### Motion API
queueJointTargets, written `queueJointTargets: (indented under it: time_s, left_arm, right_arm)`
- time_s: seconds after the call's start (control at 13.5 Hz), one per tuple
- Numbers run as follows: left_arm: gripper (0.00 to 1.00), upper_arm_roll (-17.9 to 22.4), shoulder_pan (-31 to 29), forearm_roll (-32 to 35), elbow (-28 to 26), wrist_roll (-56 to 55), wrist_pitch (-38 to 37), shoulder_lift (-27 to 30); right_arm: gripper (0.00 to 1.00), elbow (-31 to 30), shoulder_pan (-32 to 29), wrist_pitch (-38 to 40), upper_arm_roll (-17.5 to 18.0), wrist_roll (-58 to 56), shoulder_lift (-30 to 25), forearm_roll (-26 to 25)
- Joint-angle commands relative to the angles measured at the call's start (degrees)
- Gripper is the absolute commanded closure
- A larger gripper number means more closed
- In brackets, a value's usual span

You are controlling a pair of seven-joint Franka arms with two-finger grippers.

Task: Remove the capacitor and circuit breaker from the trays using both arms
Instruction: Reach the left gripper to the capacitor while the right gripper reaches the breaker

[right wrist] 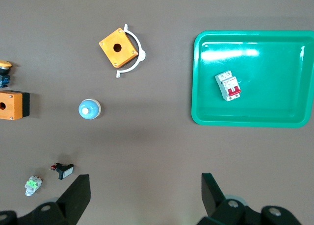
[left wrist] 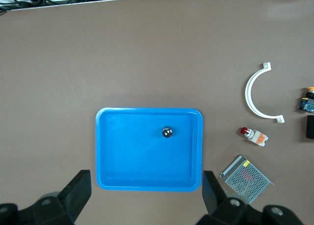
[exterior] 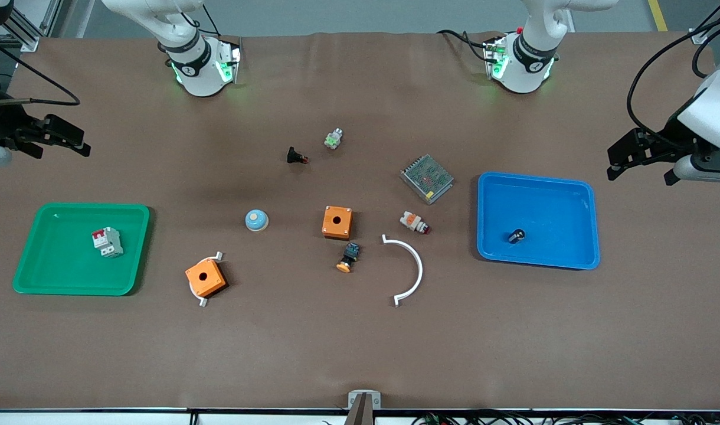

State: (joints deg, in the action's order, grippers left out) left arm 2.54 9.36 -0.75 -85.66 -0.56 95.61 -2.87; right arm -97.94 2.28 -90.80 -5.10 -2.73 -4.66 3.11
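The capacitor (exterior: 516, 236), a tiny black cylinder with a silvery end, lies in the blue tray (exterior: 572, 195) toward the left arm's end of the table; it also shows in the left wrist view (left wrist: 167, 132). The breaker (exterior: 107, 241), white-grey with a red part, lies in the green tray (exterior: 53, 277) toward the right arm's end; it also shows in the right wrist view (right wrist: 228, 86). My left gripper (exterior: 625, 160) is open and empty, raised over bare table beside the blue tray (left wrist: 117, 181). My right gripper (exterior: 59, 147) is open and empty, raised over bare table beside the green tray (right wrist: 235, 119).
Between the trays lie two orange boxes (exterior: 337, 222) (exterior: 206, 278), a white curved strip (exterior: 408, 268), a metal mesh box (exterior: 427, 178), a blue dome (exterior: 257, 220), a black button with orange cap (exterior: 349, 257), a white button with red tip (exterior: 414, 222) and a small black part (exterior: 296, 156).
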Motion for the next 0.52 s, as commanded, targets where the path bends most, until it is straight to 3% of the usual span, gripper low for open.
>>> queueJointTargets:
  time_s: [0.0, 0.44]
  left_arm:
    - [0.0, -0.2, 0.2, 0.9, 1.0, 1.0, -1.9, -0.3]
    - [0.0, -0.5, 0.5, 0.4, -2.2, 0.9, -5.3, -4.9]
  right_arm:
    - [0.0, -1.6, 0.4, -0.9, -0.1, 0.7, -1.4, -2.0]
    - [0.0, -1.4, 0.3, -1.0, -0.2, 0.4, -1.5, -2.5]
